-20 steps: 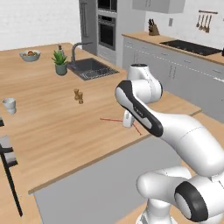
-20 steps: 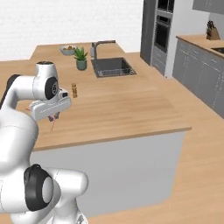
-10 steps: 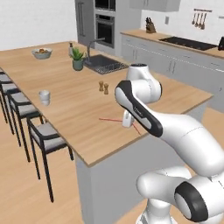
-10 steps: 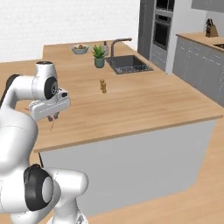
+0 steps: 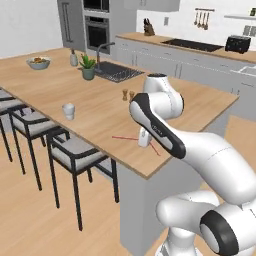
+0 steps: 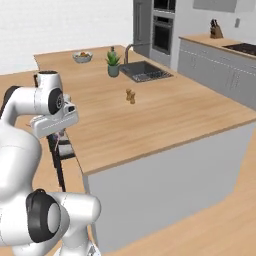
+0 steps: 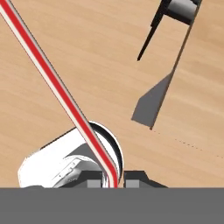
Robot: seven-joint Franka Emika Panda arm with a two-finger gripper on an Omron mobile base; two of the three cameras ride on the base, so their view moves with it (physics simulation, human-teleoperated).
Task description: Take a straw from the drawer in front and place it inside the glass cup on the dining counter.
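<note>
Gripper: in the left base view the gripper (image 5: 144, 141) is hanging below the wrist at the frame's centre, over the floor just off the near corner of the dining counter (image 5: 100, 112); its fingers are pressed together on the straw (image 5: 131, 138) — the hand view is showing the two dark tips at the bottom edge with the red stick rising from between them.

Straw, place: it is being carried in the air above the floor, not lying on it; in the left base view it is showing as a thin red line on both sides of the hand.

Straw, axis: in the hand view the straw (image 7: 61, 89) is running as one long diagonal from the bottom centre up to the upper left corner; in the left base view it is lying nearly level, one end reaching left of the hand and a shorter part slanting down to the right. Which end is the bent one I cannot tell.

Why held so: the pinch looks to be near one end, leaving most of the length free — useful, I judge, for lowering a free end into a rim.

Glass cup: the glass cup (image 5: 68, 111) is standing upright in the left middle of the left base view, near the stools' edge, well apart from the hand.

Step in hand: judging by that gap, the carry towards the cup is not yet finished.
</note>
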